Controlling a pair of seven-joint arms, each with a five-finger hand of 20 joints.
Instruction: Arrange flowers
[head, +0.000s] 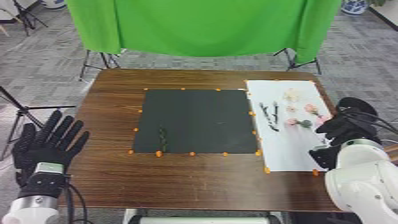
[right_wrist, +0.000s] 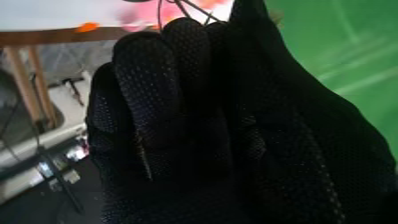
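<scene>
Right hand (right_wrist: 187, 155) beside the pink flowers (head: 311, 108), grip closed! Left hand (head: 43, 145), fingers wide, leaves room. Blooms spread across white paper (head: 289, 156), likely for easy picking; sprig (head: 163, 140) on black mat (head: 200, 120).

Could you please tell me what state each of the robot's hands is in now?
Left black-gloved hand: open, fingers spread.
Right black-gloved hand: closed, fingers curled.

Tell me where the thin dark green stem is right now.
In the head view, the thin dark green stem lies on the square black mat, toward its near left corner, right of the left hand.
</scene>
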